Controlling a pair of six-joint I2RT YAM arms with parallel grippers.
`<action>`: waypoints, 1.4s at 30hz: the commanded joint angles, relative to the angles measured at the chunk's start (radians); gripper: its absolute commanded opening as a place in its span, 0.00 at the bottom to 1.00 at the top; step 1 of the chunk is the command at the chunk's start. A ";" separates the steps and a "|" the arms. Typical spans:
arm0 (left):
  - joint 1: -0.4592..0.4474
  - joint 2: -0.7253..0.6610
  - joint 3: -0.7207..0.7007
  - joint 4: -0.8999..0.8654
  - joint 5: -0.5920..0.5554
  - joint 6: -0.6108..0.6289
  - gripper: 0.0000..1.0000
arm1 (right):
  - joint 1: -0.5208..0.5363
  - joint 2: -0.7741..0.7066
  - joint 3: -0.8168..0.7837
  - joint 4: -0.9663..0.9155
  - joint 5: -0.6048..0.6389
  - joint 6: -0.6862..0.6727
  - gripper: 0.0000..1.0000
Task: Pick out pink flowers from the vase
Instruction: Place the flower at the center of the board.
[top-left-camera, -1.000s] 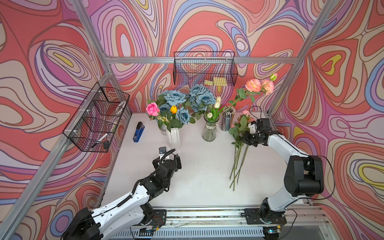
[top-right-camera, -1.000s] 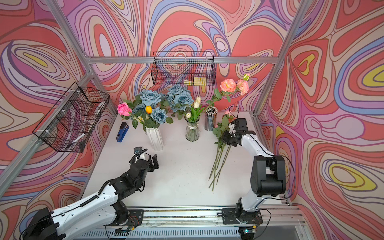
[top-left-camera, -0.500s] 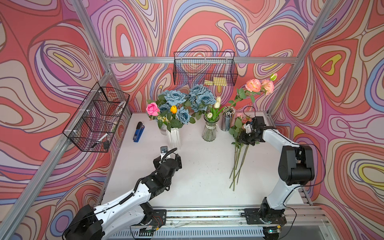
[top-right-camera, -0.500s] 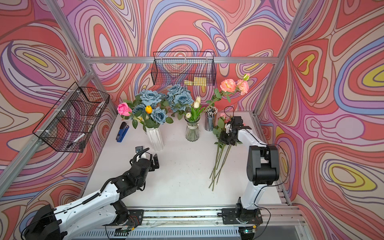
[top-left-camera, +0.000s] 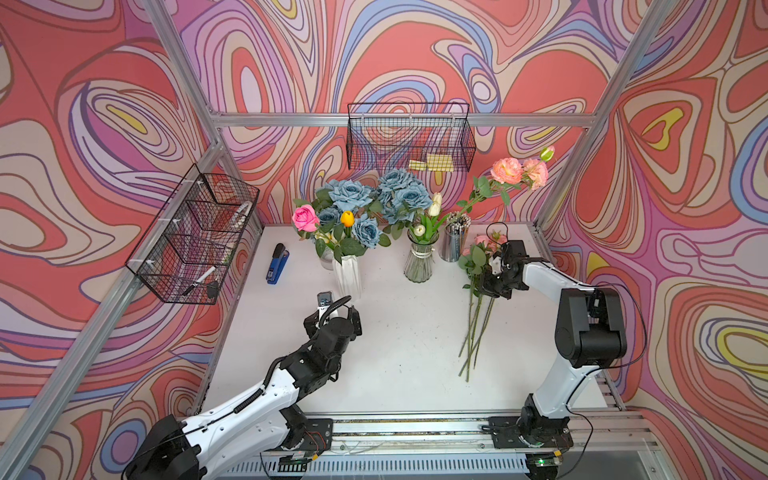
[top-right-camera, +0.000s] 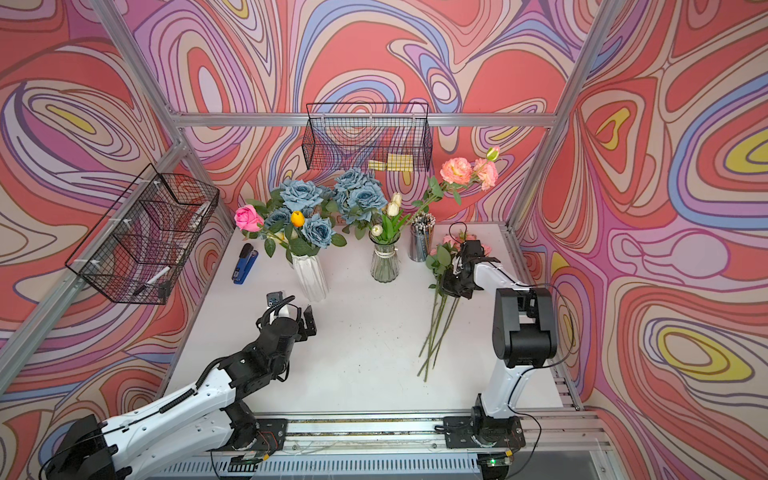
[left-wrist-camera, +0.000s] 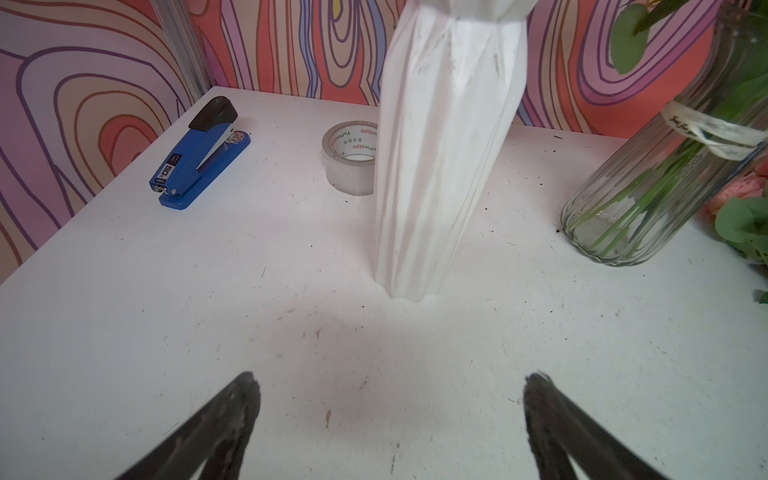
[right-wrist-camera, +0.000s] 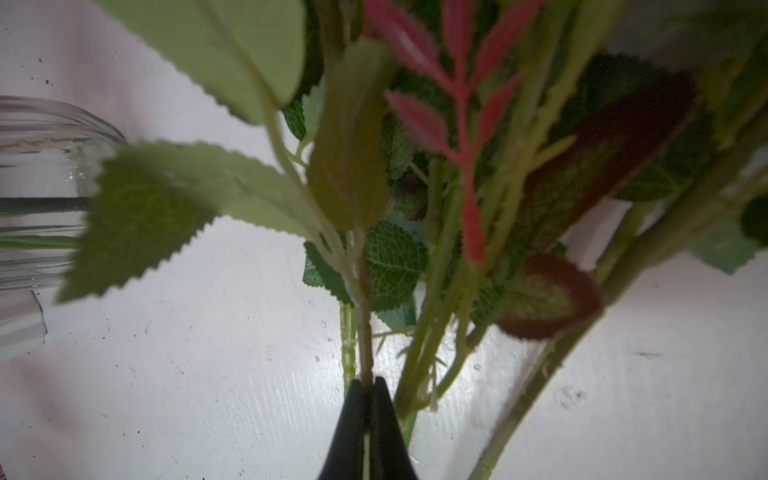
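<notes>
While the white bench (top-left-camera: 399, 365) is lying mostly bare across its middle, pink flowers (top-left-camera: 473, 328) are resting near its right edge, long green stems fanning forward, pale heads by the pencil cup (top-left-camera: 453, 249). A ruffled peach spray (top-left-camera: 506, 170) is leaning from the glass vase (top-left-camera: 419, 266). The right hand (right-wrist-camera: 368, 382) is pinching one of those stems; the left hand (left-wrist-camera: 390, 382) is hovering spread.

In both top views the light is bright, even and from above; the pictures are sharp, with soft shadows on the table (top-left-camera: 399, 340). The left wrist view bows at its edges. The right wrist view is dim: leaves (right-wrist-camera: 158, 216) and stem (right-wrist-camera: 365, 332) blur, and 1 white glare patch lies behind them.
</notes>
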 joint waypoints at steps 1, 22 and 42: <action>0.005 0.004 0.020 0.007 -0.046 0.019 1.00 | 0.003 -0.041 -0.018 0.016 0.014 0.011 0.07; 0.037 0.093 -0.003 0.354 0.070 0.221 1.00 | 0.021 -0.369 -0.278 0.570 -0.213 0.139 0.59; 0.038 0.149 0.021 0.401 0.333 0.166 1.00 | 0.188 -0.268 -0.497 1.599 -0.123 0.239 0.63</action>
